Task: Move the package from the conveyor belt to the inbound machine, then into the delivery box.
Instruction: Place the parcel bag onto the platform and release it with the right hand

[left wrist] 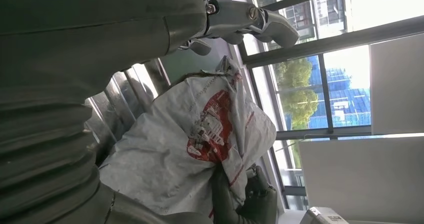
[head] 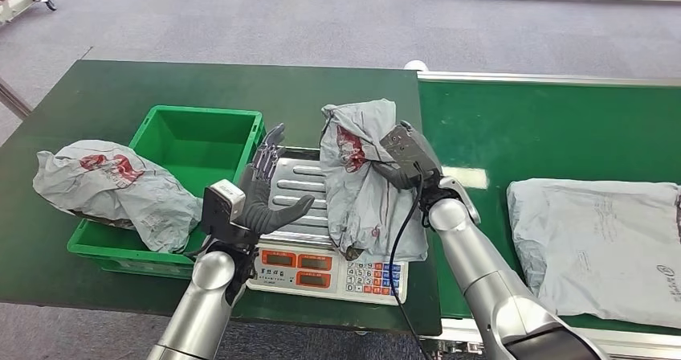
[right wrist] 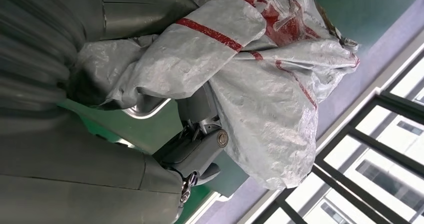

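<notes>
The right hand [head: 404, 157] grips a crumpled grey poly-mailer package [head: 365, 179] with red print, holding it upright over the weighing scale [head: 325, 239], the landmark here. The package's lower edge hangs down across the right side of the scale's ribbed steel platform and hides part of its keypad; whether it rests on the platform or only hangs above it cannot be told. In the right wrist view the package [right wrist: 260, 64] wraps over part of the hand [right wrist: 197, 149], so the fingers are partly hidden. The left hand [head: 269, 187] hovers over the left side of the scale with its fingers spread and nothing in them; in the left wrist view the package [left wrist: 200, 139] stands just beyond that hand [left wrist: 240, 24], apart from it.

Left of the scale sits a green plastic crate [head: 197, 147], and a second grey mailer [head: 112, 187] with red print drapes over its near left rim. Right of the scale runs the green conveyor belt [head: 546, 127], carrying a flat grey mailer [head: 598, 243] cut off by the picture's right edge.
</notes>
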Robot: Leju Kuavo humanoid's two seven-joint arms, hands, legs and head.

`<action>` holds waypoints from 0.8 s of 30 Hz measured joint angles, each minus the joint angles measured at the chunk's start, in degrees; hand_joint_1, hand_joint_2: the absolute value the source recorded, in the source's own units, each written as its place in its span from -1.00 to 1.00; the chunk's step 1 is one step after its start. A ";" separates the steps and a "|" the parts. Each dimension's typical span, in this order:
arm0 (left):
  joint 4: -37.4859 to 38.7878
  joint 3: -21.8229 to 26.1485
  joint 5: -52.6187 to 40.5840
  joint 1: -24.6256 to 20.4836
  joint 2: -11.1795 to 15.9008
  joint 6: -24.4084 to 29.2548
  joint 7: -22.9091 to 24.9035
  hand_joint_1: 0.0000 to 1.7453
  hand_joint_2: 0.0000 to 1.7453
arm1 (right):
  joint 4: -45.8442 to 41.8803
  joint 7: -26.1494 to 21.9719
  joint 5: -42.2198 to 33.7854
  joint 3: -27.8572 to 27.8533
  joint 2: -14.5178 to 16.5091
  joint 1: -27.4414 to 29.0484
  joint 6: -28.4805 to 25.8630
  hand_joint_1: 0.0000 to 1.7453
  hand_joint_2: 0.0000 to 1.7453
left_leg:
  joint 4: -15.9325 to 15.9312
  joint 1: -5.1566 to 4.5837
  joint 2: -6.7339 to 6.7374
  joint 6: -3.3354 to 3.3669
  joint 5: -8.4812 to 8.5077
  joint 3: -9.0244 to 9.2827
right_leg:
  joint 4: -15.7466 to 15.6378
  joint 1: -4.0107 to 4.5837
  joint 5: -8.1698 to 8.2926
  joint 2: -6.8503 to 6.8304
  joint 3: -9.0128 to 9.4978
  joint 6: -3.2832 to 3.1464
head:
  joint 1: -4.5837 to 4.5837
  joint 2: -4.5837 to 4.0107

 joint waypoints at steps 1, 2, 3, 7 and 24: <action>0.13 0.01 0.00 -0.06 0.00 -0.02 0.02 -1.00 1.00 | 0.46 -0.06 0.33 0.26 0.09 -0.28 0.31 -1.00 1.00 | 0.00 0.00 0.00 0.00 0.00 0.00 | 0.00 0.00 0.00 0.00 0.00 0.00 | 0.00 0.00; 0.26 0.01 0.00 -0.12 0.00 -0.03 0.04 -1.00 1.00 | 0.88 -0.14 0.76 0.56 0.21 -0.55 0.72 -1.00 1.00 | 0.00 0.00 0.01 0.00 0.00 0.00 | 0.00 0.00 0.00 0.00 0.00 0.00 | 0.00 0.00; 0.39 0.01 0.01 -0.22 -0.01 -0.05 0.07 -1.00 1.00 | 1.28 -0.25 1.22 0.92 0.39 -0.81 1.13 -1.00 1.00 | 0.00 0.00 0.02 0.00 -0.01 0.00 | 0.00 0.00 0.00 0.00 -0.01 0.00 | 0.00 0.00; 1.12 0.01 0.02 -0.84 -0.12 -0.07 0.09 -1.00 1.00 | 2.81 -0.37 2.30 2.35 1.67 -1.60 1.08 -1.00 1.00 | 0.00 0.00 0.03 0.00 -0.01 0.01 | 0.00 0.01 0.00 0.01 -0.02 0.00 | 0.00 0.00; 1.60 0.09 -1.49 -0.83 -0.24 0.27 0.01 -1.00 1.00 | 0.72 1.49 2.36 2.73 0.86 -0.42 -1.03 -1.00 1.00 | 0.01 0.00 0.04 0.00 -0.01 0.02 | 0.00 0.00 0.00 0.01 -0.03 0.00 | 0.00 0.00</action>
